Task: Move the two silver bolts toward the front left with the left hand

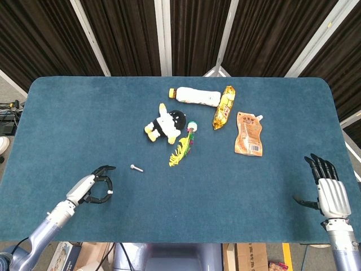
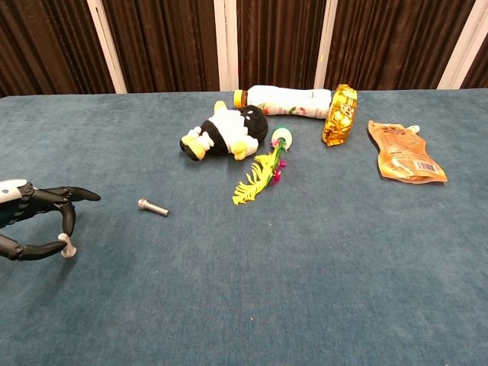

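One silver bolt lies on the blue table, left of the middle; the chest view shows this bolt on its side. The other silver bolt is pinched between the thumb and a fingertip of my left hand, low at the front left. In the chest view that bolt stands upright, at or just above the cloth, with the left hand arched over it. My right hand rests at the front right edge, fingers spread, holding nothing; the chest view does not show it.
A black, white and yellow plush toy, a yellow feather toy, a white bottle, a gold snack bag and an orange pouch lie across the middle and back of the table.
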Controlling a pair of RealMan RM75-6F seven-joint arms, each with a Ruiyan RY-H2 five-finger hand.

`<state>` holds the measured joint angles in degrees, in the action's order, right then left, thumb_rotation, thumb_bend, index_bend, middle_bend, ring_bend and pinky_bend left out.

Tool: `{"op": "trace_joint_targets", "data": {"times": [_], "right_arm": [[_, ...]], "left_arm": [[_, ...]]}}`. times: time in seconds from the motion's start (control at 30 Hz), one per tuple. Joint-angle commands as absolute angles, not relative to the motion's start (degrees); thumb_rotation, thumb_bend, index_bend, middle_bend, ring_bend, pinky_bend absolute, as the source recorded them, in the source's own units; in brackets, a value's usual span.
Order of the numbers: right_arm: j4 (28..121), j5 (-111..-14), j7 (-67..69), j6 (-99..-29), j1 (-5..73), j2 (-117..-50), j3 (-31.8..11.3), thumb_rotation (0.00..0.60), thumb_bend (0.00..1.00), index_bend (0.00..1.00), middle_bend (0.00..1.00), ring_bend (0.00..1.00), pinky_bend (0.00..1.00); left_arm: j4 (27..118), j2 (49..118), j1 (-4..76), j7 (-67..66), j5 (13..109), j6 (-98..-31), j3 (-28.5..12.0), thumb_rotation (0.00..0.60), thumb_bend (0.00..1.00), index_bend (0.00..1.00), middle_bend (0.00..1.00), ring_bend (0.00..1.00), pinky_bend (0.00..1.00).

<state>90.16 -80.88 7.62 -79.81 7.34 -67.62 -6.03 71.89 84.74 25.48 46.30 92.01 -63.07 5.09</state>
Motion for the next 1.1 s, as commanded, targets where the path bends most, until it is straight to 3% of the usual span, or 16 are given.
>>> {"op": "trace_joint_targets", "data": {"times": [0.03, 1.1], "right_arm": [[90.18, -80.86, 7.72, -79.69, 7.35, -67.61, -6.0, 0.6, 0.11, 0.12, 0.07, 0.03, 0.0], [90.46, -80.3, 7.46, -79.74, 7.24, -67.79, -6.25, 0.6, 0.11, 0.12, 0.07, 0.03, 0.0]], "left_arm": [[71.27, 84.69, 25.56, 46.42, 92.71, -63.23, 5.74, 0.6, 0.52, 0.57, 0.09, 0.0, 0.0], [72.44, 80.42, 26.59, 45.64, 92.57, -61.26, 7.45, 0.6, 0.49, 0.43, 0.04, 0.0, 0.0]]}}
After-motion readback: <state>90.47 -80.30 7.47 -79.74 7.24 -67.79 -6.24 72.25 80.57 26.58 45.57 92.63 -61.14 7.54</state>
